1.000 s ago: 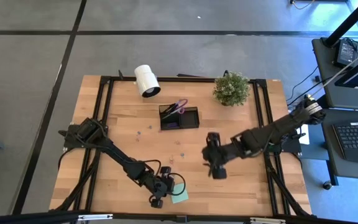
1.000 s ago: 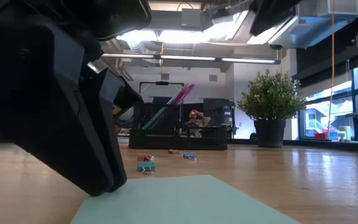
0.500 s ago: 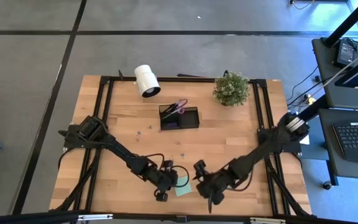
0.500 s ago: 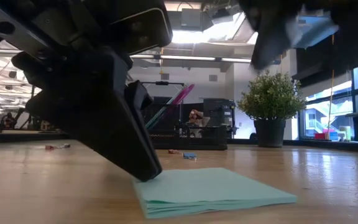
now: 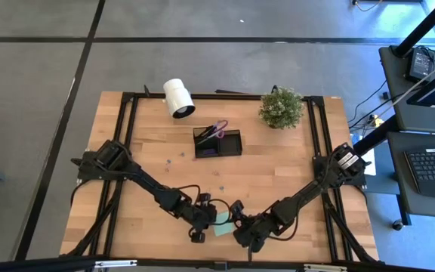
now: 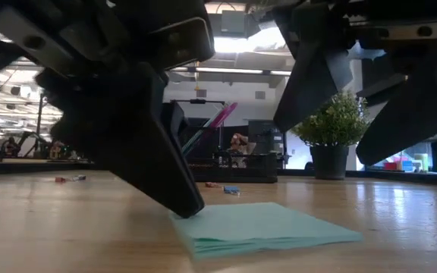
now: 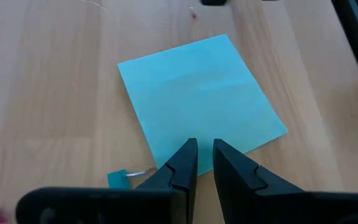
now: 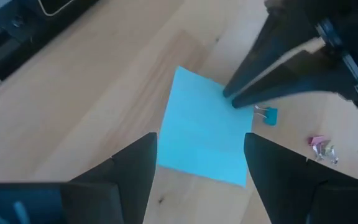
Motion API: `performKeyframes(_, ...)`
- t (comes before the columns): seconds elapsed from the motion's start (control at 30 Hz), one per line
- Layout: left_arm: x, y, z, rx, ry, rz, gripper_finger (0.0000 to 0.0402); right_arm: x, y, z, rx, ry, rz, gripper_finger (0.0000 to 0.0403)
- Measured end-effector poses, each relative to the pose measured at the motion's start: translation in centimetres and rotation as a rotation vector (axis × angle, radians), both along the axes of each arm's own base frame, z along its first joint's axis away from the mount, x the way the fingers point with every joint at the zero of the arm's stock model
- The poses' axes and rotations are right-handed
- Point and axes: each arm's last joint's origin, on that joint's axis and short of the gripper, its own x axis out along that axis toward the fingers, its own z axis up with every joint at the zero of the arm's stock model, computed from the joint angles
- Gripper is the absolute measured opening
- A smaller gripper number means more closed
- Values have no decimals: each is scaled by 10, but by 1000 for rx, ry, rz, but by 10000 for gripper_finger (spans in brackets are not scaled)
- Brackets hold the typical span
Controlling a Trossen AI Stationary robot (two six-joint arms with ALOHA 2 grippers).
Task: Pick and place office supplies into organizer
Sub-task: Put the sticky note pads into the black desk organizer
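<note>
The mint-green sticky pad (image 5: 220, 221) lies flat on the wood near the table's near edge, also seen in the low view (image 6: 268, 227). My left gripper (image 7: 205, 152) is slightly open, its tips down on the pad's edge (image 6: 188, 206). My right gripper (image 8: 201, 165) is open and hangs just above the pad from the right (image 5: 242, 227), one finger to each side, touching nothing. The black organizer (image 5: 217, 142) stands mid-table with the purple-handled scissors (image 5: 219, 130) and pens upright in it. My left gripper presses its slightly parted fingertips (image 7: 190, 149) down on the pad's edge (image 7: 179, 158), close to one corner. The fingers come slanting down from the table's left. The pad stays flat on the table.
A small blue clip (image 7: 118, 178) and a pink one (image 8: 321, 144) lie on the wood beside the pad. More small bits are scattered before the organizer (image 6: 218, 163). The white roll (image 5: 178, 98) and the potted plant (image 5: 281, 108) stand at the far edge.
My right gripper has swung from the table's middle right down toward the near edge and left, ending over the pad. My left gripper, tips on the pad, has moved slightly toward the far edge, and the pad has slid flat with it.
</note>
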Motion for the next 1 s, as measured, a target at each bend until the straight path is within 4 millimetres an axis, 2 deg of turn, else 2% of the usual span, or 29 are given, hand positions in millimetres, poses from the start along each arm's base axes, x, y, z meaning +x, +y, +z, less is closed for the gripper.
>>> performKeyframes(0.33,8,13,1,-5,-15,41,47,2,0,-19,-50,37,24,244)
performKeyframes(0.57,10,14,2,-20,-38,46,47,8,-8,-30,-123,31,-41,244)
performKeyframes(1.0,14,20,2,-87,-29,130,47,10,-8,-49,-201,14,-107,244)
